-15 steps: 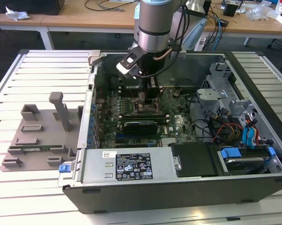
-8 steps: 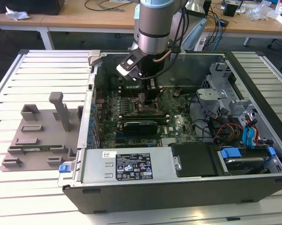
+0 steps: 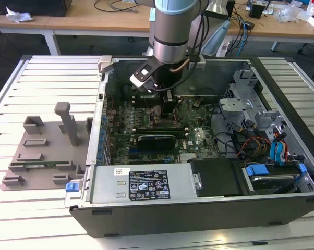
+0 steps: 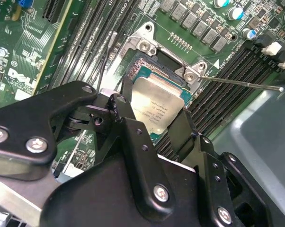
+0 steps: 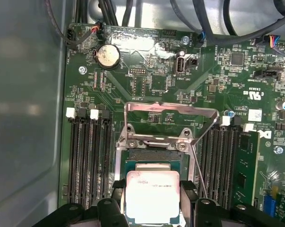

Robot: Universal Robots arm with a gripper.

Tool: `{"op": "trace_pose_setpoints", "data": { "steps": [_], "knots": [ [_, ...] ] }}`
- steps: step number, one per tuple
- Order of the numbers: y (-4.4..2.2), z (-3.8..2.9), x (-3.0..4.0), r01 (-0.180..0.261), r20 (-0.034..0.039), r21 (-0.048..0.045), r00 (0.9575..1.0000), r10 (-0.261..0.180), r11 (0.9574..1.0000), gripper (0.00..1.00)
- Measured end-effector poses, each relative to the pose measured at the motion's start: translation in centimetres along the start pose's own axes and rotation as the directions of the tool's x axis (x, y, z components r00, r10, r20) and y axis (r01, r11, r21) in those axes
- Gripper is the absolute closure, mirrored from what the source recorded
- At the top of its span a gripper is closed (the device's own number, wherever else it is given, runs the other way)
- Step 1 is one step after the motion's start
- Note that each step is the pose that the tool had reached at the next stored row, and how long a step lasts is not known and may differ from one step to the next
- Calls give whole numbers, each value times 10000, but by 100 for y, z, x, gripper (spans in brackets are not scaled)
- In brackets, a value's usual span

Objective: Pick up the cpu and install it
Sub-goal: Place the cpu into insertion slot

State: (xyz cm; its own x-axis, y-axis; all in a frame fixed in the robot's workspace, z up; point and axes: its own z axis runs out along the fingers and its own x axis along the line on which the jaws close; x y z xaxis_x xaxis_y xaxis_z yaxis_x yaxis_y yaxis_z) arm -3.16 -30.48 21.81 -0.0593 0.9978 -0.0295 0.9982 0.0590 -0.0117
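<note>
The cpu (image 5: 153, 196) sits between the fingers of my gripper (image 4: 151, 112), which look closed narrowly on its edges, directly over the open socket (image 5: 152, 153). I judge picking done; the retention frame (image 5: 171, 109), just beyond the fingertips, stands raised, not yet closed.

An open computer case (image 3: 198, 221) lies on a pale slatted table (image 3: 47, 78). Its green motherboard (image 3: 197, 136) is exposed, with a long black card (image 3: 156, 140) across it and a labelled grey metal box (image 3: 146, 185) along the near wall. Just beside the case, toward the exterior view's left, sits a grey plastic fixture tray (image 3: 42, 156) with upright posts, and a wooden desk (image 3: 94, 15) stands behind. In the first wrist view a round coin battery (image 5: 107, 56) sits on the board, above rows of what look like dark memory slots (image 5: 88, 156).
</note>
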Motion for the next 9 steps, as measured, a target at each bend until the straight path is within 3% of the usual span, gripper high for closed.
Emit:
{"op": "trace_pose_setpoints", "data": {
  "steps": [5, 9],
  "knots": [
    [4, 38, 23, 1, 2, 1, 10000, -1, 10000, 45],
    [3, 62, -17, -138, 10, 5, 9999, 138, 9999, 45]
  ]
}}
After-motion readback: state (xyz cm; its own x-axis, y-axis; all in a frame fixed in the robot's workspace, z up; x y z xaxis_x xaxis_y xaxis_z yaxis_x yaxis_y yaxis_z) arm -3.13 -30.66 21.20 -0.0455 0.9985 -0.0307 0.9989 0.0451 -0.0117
